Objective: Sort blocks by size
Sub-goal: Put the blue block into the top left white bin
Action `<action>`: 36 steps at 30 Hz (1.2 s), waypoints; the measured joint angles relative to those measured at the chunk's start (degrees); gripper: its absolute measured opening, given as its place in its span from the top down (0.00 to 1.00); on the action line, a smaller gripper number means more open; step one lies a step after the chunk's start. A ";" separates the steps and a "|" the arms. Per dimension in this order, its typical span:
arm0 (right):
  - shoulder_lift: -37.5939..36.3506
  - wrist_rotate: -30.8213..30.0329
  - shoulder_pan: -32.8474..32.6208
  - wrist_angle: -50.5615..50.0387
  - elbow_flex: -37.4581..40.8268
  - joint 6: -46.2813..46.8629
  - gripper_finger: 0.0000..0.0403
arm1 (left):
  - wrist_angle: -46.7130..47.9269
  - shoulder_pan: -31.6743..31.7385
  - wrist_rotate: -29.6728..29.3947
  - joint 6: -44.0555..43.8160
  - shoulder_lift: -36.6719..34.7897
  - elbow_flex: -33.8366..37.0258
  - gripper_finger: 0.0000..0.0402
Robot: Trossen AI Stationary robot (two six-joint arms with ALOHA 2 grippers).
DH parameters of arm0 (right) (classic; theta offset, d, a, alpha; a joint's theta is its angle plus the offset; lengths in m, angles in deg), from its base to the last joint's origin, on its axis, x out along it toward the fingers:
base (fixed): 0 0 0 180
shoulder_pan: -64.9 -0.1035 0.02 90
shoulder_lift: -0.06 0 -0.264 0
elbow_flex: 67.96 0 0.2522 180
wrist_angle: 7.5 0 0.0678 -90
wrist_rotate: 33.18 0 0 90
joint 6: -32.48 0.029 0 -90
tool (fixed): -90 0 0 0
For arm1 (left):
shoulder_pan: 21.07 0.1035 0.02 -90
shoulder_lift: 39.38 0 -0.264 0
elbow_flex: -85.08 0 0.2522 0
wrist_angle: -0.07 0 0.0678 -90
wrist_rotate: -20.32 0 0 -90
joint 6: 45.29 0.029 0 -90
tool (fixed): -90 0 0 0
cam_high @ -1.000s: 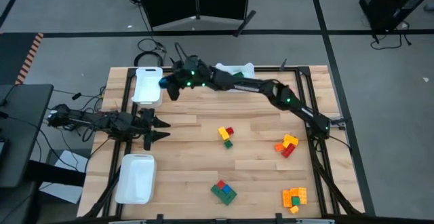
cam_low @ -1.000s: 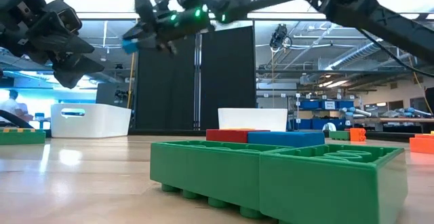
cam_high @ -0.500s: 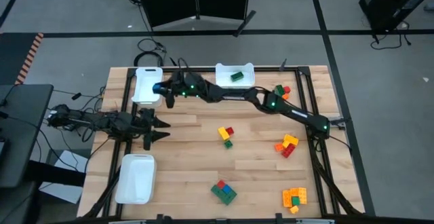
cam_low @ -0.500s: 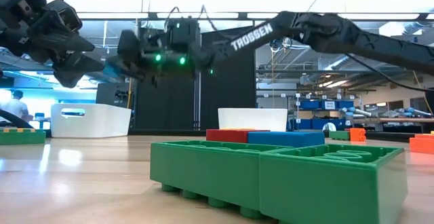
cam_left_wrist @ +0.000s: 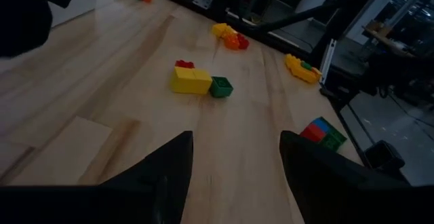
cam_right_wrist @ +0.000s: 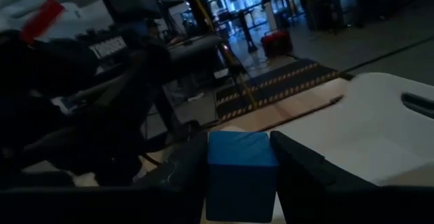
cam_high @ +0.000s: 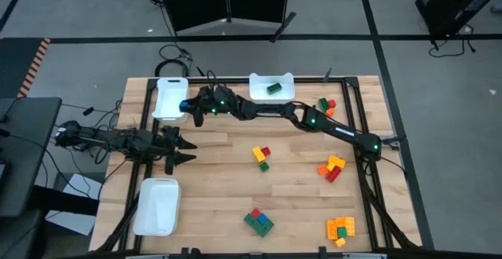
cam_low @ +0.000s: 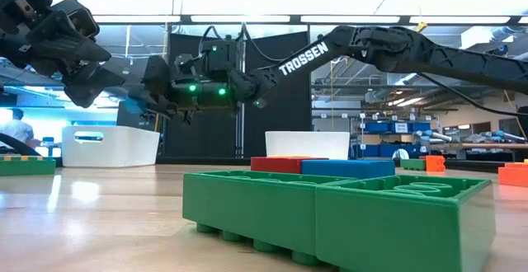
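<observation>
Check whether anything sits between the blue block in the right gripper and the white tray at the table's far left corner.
Nothing visible does. The right gripper holds the blue block right at the edge of the white tray, with no other object between them.

We see two dark, nearly black arms built of slim tubular links joined by rounded joint housings. The right arm carries the word TROSSEN in white capitals along one link, and small green lights glow on its housings near the wrist and at the elbow. Thin black cables loop over its wrist section. The left arm is matte black as well, with loose black cables trailing from its base end. Each tool ends in two flat, tapering dark fingers, plain and unmarked on their inner faces.
</observation>
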 joint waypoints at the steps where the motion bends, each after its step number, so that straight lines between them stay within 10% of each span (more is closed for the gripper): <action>1: -0.49 1.15 0.11 -0.21 0.00 0.52 0.62 | 0.00 -0.02 -0.02 0.00 0.00 0.00 0.43; 9: -9.57 8.76 0.92 -22.72 0.00 0.08 0.63 | -2.04 -0.02 -0.07 0.10 0.02 0.00 0.43; 20: -26.64 -0.69 0.98 -73.83 0.09 -18.09 0.64 | -3.52 0.00 -2.90 4.98 0.02 -0.02 0.43; 36: -42.89 -3.45 -5.96 -59.54 29.04 -10.15 0.64 | -11.56 0.04 -7.43 6.21 0.00 -0.02 0.43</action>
